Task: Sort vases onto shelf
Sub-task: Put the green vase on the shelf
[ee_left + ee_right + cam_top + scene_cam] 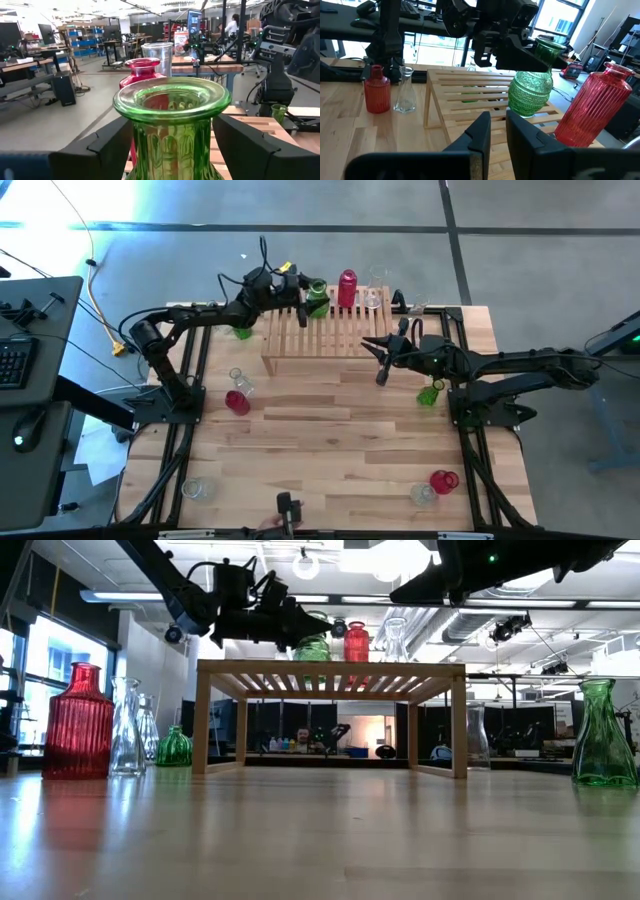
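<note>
Low view, nearest first: a green vase (603,733) stands on the table at the right, a red vase (78,721) and clear vases (128,727) at the left, with a small round green one (173,747) behind them. Beyond sits the shelf (330,667), and on its far edge three vases stand in a row: a green vase (313,647), a red vase (356,642) and a clear vase (394,640).

From above, the left gripper (303,293) is at the shelf's back edge, around the green vase's neck. Its wrist camera shows the fingers (100,145) standing apart on either side of the neck with gaps showing, so the hold looks let go and the vase seems to rest on the slats. The right gripper (381,364) hangs over the shelf's front right corner, fingers nearly together and holding nothing.

The risk, as I judge it, lies in pulling the left gripper away. The fingers sit close to the neck, and the red vase is just beside the green one; a sideways drift or a crooked lift could catch the flared rim and tip the green vase into its neighbour, or off the back of the shelf. The slatted top gives a narrow base uneven footing.

No brand, label or writing can be read on any vase or the shelf.
</note>
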Tool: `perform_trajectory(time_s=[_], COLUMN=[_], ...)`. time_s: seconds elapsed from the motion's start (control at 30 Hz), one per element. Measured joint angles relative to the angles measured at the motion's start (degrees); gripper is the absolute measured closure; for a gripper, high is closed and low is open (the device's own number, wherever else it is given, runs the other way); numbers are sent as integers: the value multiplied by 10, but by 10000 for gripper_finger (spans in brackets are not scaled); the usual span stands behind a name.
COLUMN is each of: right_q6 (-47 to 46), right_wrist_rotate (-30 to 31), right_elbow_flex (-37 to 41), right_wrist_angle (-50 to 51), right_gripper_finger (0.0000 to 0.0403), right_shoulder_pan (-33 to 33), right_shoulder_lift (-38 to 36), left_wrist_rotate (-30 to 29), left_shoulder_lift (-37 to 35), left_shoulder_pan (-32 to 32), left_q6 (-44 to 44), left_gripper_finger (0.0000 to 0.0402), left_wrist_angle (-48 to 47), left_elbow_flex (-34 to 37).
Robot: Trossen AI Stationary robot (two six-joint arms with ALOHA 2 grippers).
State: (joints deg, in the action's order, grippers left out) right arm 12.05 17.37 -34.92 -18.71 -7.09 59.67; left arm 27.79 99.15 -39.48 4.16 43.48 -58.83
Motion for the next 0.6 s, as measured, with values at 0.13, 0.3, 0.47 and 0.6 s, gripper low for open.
perform_trajectory(time_s=[0.13,0.3,0.47,0.6], right_q6=[0,0,0,0], right_wrist_rotate=[0,0,-5,-13], right_elbow_flex=[0,0,0,0], right_wrist_angle=[0,0,1,1], right_gripper_finger=[361,361,361,361], right_shoulder_pan=[0,0,0,0], right_shoulder_lift=[0,0,0,0], left_wrist_rotate=[3,5,5,5], left_shoulder_lift=[0,-7,-34,-57], left_shoulder_pan=[-5,-13,-18,-17], left_q6=[0,2,24,44], left_gripper_finger=[140,140,140,140], left_wrist_angle=[-5,-29,-80,-127], left_elbow_flex=[-7,-7,-7,-7])
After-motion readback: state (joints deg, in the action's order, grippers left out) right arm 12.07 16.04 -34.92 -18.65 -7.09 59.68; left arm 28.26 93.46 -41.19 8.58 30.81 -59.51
